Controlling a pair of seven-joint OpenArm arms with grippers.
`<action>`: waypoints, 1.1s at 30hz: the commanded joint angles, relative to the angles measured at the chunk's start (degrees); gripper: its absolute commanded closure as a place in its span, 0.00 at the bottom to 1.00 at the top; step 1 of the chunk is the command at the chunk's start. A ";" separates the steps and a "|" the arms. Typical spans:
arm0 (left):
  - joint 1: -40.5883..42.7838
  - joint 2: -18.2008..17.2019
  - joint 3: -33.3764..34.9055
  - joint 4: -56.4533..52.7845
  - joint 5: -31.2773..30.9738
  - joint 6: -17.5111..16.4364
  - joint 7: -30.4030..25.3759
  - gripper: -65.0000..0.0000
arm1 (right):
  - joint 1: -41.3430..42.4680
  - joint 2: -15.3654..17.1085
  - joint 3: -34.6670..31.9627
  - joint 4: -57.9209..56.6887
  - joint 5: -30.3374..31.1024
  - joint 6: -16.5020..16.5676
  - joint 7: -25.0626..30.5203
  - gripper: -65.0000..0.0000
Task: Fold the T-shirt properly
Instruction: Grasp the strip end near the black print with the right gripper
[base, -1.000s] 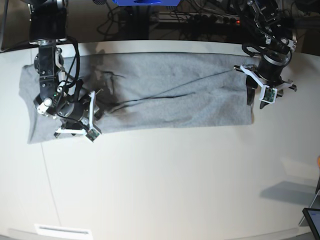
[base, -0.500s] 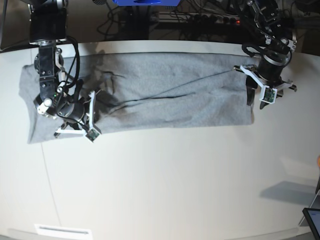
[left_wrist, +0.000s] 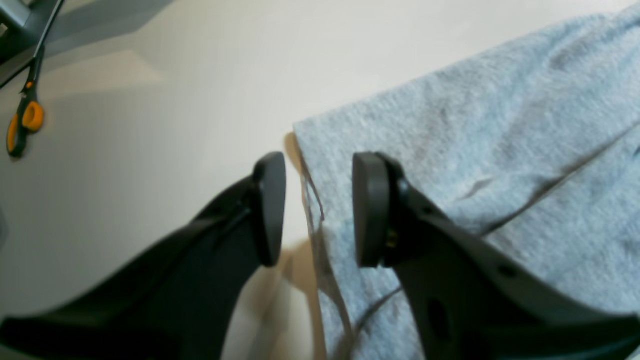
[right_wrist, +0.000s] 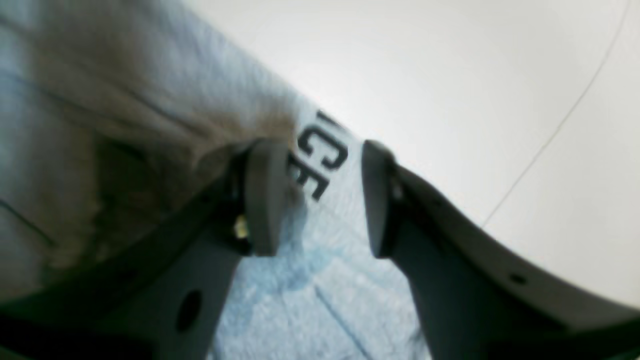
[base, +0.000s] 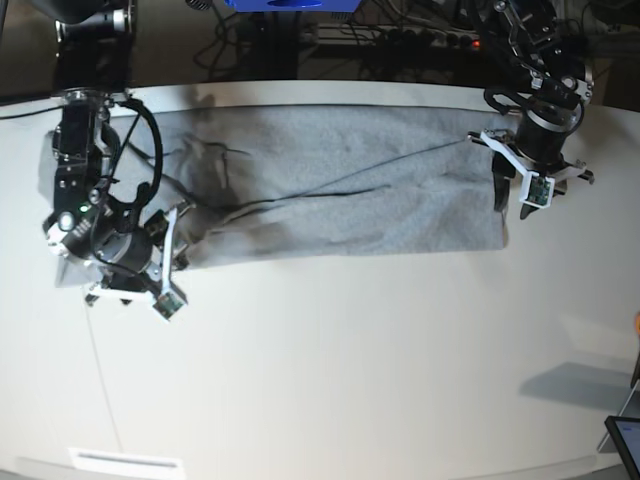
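The grey T-shirt (base: 330, 190) lies folded into a long band across the back of the white table (base: 350, 360). My left gripper (base: 522, 200) is open at the shirt's right end. In the left wrist view this gripper (left_wrist: 317, 210) straddles the shirt's edge (left_wrist: 475, 125), one finger over the table and one over the cloth. My right gripper (base: 130, 298) is open at the shirt's front left corner. In the right wrist view this gripper (right_wrist: 320, 195) has cloth (right_wrist: 125, 100) with black lettering (right_wrist: 322, 155) between its fingers.
Orange-handled scissors (left_wrist: 22, 122) lie on the table beyond the shirt's right end. Cables and equipment (base: 400, 40) run behind the table's back edge. A dark device (base: 625, 440) sits at the front right corner. A white label (base: 125, 462) is at the front left edge.
The right arm has moved toward the table's front left, off the shirt's body to its front left corner. The left arm has not moved.
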 joint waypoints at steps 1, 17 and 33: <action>-0.08 -0.51 -0.25 0.87 -0.44 0.49 -1.44 0.65 | 1.68 0.68 1.69 1.53 0.16 -0.14 -1.22 0.59; 0.18 -0.86 -0.25 0.78 -0.44 0.49 -1.44 0.65 | 5.55 -2.13 8.99 -7.26 13.78 -2.73 -9.74 0.58; 0.27 -1.65 -0.25 0.78 -0.44 0.49 -1.44 0.65 | 5.28 -1.96 9.34 -15.09 20.29 -2.91 -9.57 0.58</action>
